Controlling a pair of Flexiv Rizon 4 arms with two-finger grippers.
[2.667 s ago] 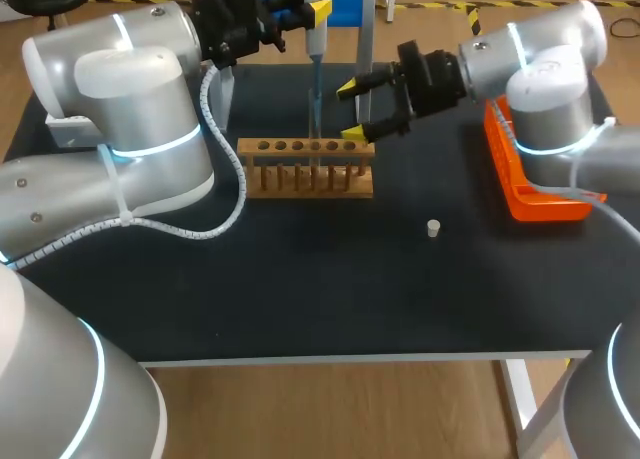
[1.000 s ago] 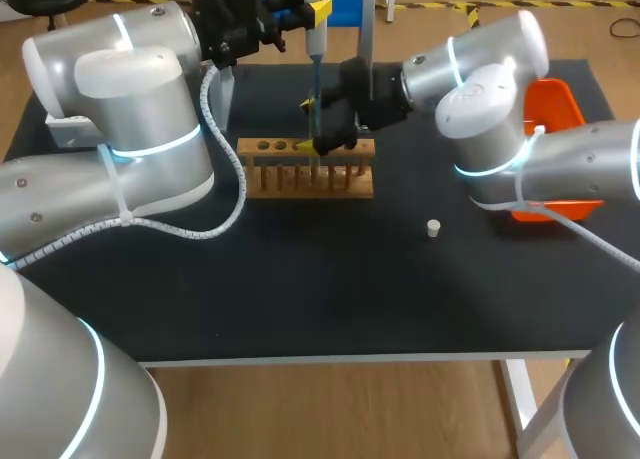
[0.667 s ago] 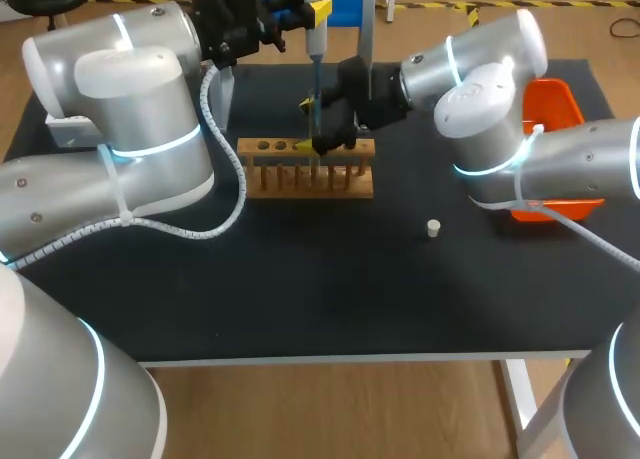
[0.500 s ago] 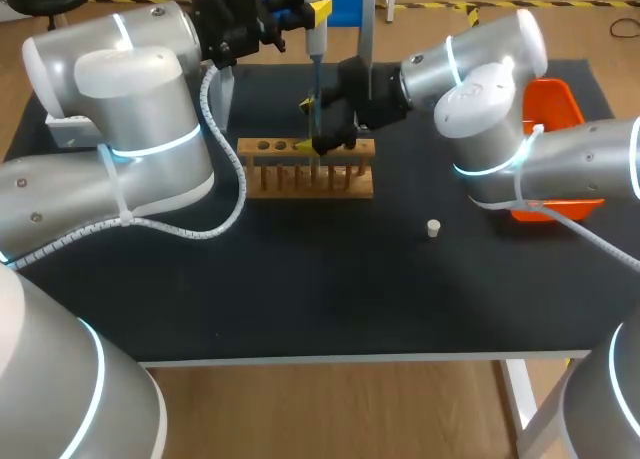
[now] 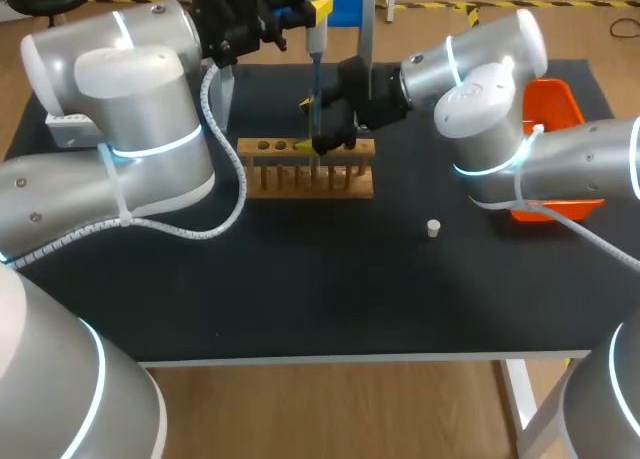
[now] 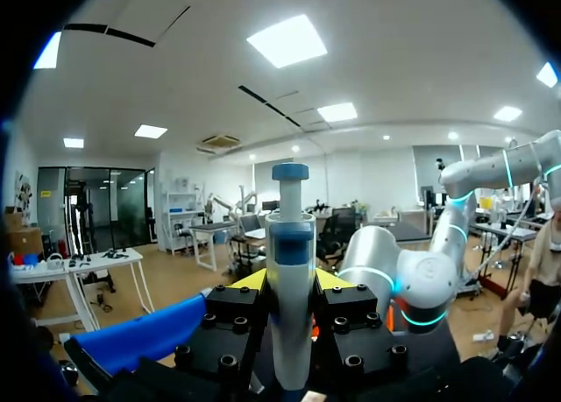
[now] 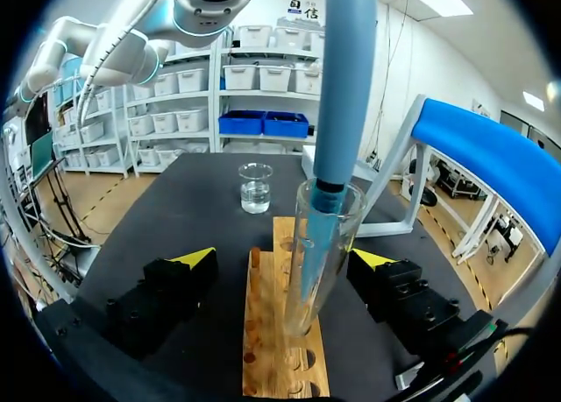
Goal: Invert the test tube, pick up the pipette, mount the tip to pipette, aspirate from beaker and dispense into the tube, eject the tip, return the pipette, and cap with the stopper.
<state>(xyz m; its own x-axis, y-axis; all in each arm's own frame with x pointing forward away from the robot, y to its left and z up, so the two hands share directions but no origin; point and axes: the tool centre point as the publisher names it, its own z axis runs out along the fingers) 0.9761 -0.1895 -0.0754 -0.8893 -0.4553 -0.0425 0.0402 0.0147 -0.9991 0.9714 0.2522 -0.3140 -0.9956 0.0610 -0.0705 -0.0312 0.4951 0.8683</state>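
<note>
Test tube (image 7: 324, 271) is found upright in a hole of the wooden rack (image 7: 263, 341), between the fingers of the right gripper (image 7: 282, 259). That gripper is recorded as open: one yellow fingertip is seen just beside the glass and the other stands clearly apart from it, so the tube is not clamped. The rack is seen to run from under this gripper out ahead of it.

The pipette (image 7: 346, 87) is lowered from above into the tube's mouth, and its thin tip is seen inside the glass. The pipette body is held upright in the left gripper (image 6: 289, 284), whose fingers are closed on it from both sides, above the right gripper.

A beaker (image 7: 255, 187) with clear liquid is noted ahead of the right gripper, past the far end of the rack. A blue bar on a pale frame (image 7: 491, 157) is noted beside the right gripper, off to one side. A small white stopper (image 5: 433, 228) lies on the black table (image 5: 330, 289), well apart from both grippers. An orange tray (image 5: 558, 99) is partly hidden behind the right arm.
</note>
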